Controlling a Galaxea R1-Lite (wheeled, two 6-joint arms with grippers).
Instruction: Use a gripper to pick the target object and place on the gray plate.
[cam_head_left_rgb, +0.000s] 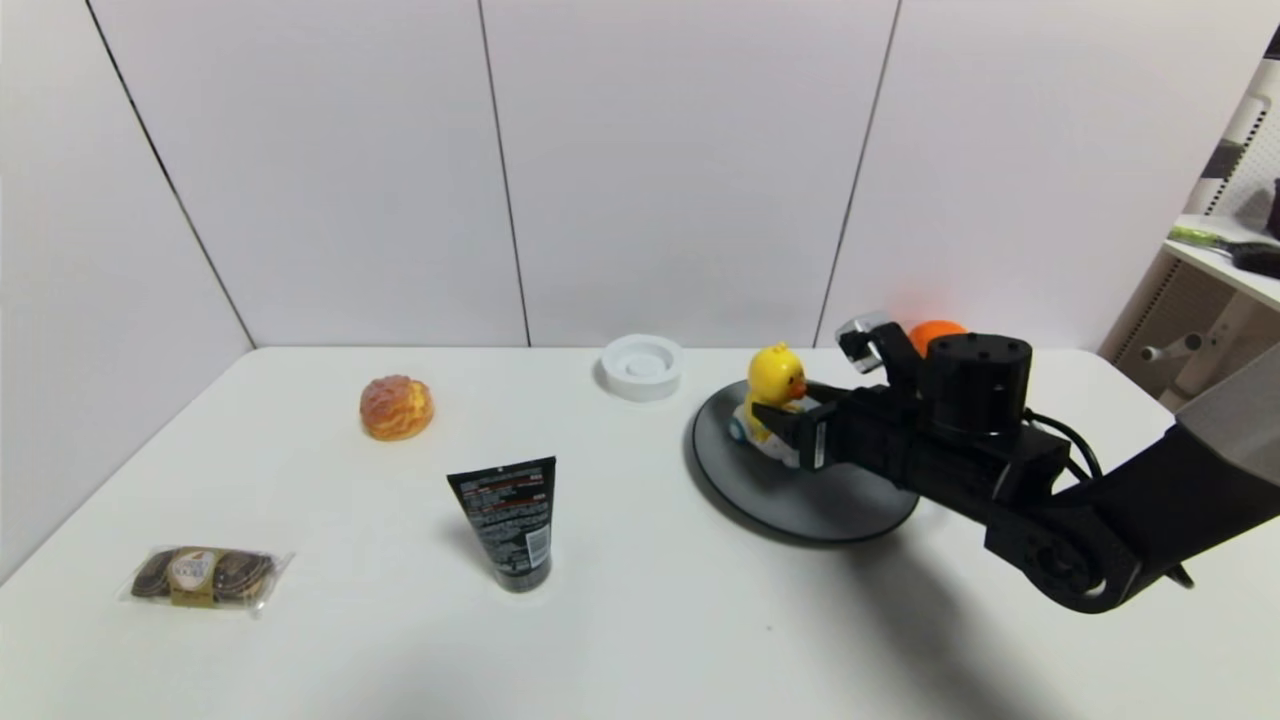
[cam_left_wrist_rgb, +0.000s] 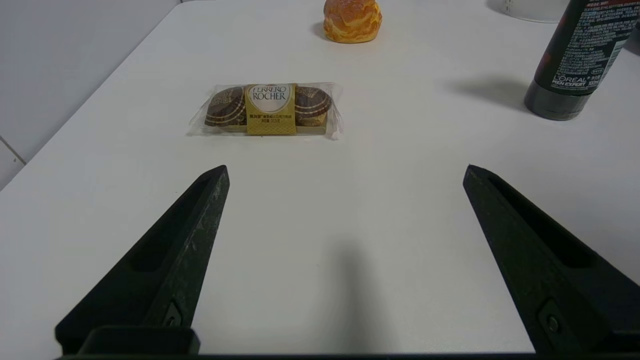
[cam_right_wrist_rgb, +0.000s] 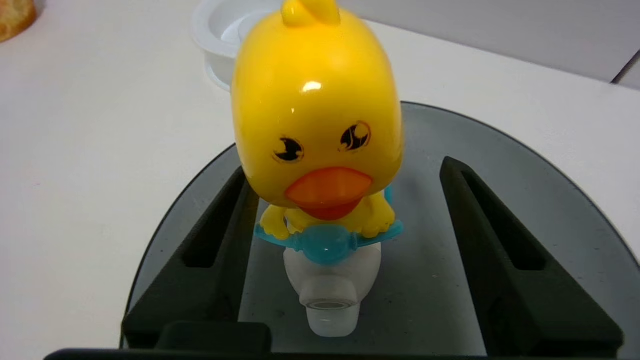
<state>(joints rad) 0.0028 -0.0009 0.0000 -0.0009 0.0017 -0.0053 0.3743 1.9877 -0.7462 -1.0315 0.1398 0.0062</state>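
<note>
The yellow duck toy (cam_head_left_rgb: 775, 378) on its white scooter stands upright on the gray plate (cam_head_left_rgb: 800, 495), at the plate's far left part. My right gripper (cam_head_left_rgb: 792, 418) is open, with one finger on each side of the duck, low over the plate. In the right wrist view the duck (cam_right_wrist_rgb: 317, 125) faces the camera between the fingers (cam_right_wrist_rgb: 215, 250); one finger is close to its side, the other stands clearly apart. The plate (cam_right_wrist_rgb: 525, 165) lies under the right gripper (cam_right_wrist_rgb: 345, 167). My left gripper (cam_left_wrist_rgb: 346, 170) is open and empty over bare table.
A small white dish (cam_head_left_rgb: 641, 366) stands behind the plate's left. An orange fruit (cam_head_left_rgb: 935, 332) sits behind the right arm. A bun (cam_head_left_rgb: 396, 407), a black tube (cam_head_left_rgb: 512, 520) and a chocolate pack (cam_head_left_rgb: 205, 575) are on the table's left half.
</note>
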